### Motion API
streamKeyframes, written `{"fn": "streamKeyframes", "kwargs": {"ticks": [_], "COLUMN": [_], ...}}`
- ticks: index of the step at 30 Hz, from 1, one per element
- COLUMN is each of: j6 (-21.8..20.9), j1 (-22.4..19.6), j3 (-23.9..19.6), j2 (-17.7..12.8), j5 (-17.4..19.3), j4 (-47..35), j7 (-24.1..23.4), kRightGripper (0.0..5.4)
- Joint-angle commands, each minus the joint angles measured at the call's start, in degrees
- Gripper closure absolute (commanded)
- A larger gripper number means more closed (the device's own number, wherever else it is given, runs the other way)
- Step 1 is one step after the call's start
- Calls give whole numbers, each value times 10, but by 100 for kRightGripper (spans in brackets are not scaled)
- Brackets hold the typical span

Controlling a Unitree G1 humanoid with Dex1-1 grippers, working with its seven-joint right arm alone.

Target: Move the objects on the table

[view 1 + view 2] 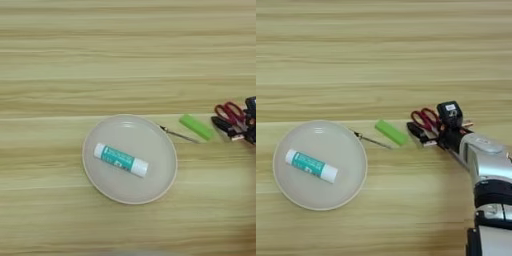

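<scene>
Red-handled scissors (425,119) lie on the table (381,60), right of centre. A separate thin silver tool (372,140) reaches left toward the plate's rim. A small bright green block (391,132) lies just left of the handles, close to the thin tool. My right gripper (428,126) comes in from the lower right on its silver forearm (483,155). Its black tip sits right at the red handles. In the left eye view the gripper (247,125) only shows at the right edge, beside the scissors (229,113) and the green block (196,127).
A round beige plate (351,187) sits at the left, holding a white and teal glue stick (311,165) that lies at a slant. The thin silver tool's tip ends just short of the plate's right rim.
</scene>
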Motion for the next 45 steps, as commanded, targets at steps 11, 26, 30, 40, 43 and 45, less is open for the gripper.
{"fn": "streamKeyframes", "kwargs": {"ticks": [11,26,30,40,43,45], "j6": [-11,-16,-18,5,19,28], "j1": [-41,-47,-49,-19,-4,3], "j3": [-3,-6,-12,-30,-31,-30], "j2": [-22,-25,-25,-12,-8,-6], "j5": [-1,0,6,51,59,62], "j4": [8,19,4,-143,-187,-206], "j7": [-4,-2,0,15,16,15], "kRightGripper": [118,153,153,155,155,155]}}
